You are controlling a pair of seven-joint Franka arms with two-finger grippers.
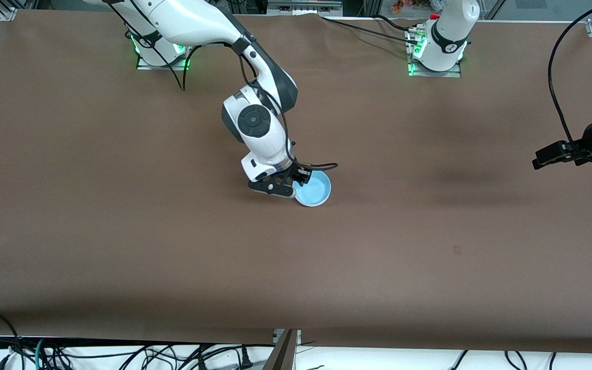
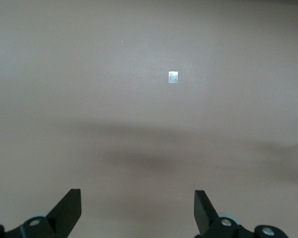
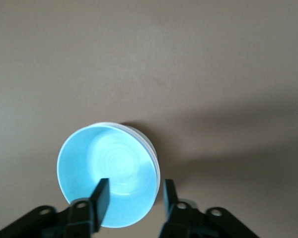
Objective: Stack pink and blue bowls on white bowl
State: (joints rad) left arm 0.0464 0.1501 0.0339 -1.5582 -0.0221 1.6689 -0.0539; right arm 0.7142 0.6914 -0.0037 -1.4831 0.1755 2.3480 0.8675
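Note:
The light blue bowl [image 1: 314, 189] sits near the table's middle, nested on another bowl. Only a thin white rim [image 1: 310, 204] of that one shows, so it looks like the white bowl. The pink bowl is not visible in any view. My right gripper [image 1: 296, 184] is low at the blue bowl's edge toward the right arm's end. In the right wrist view the right gripper [image 3: 134, 192] is open and straddles the blue bowl's [image 3: 109, 168] rim, one finger inside and one outside, with the white rim [image 3: 150, 145] showing. My left gripper [image 1: 558, 154] waits, open and empty [image 2: 137, 201], over bare table.
The brown table mat [image 1: 429, 257] is bare around the bowls. A small pale square mark [image 2: 173, 77] lies on the mat under the left gripper. Cables hang along the table's edge nearest the front camera.

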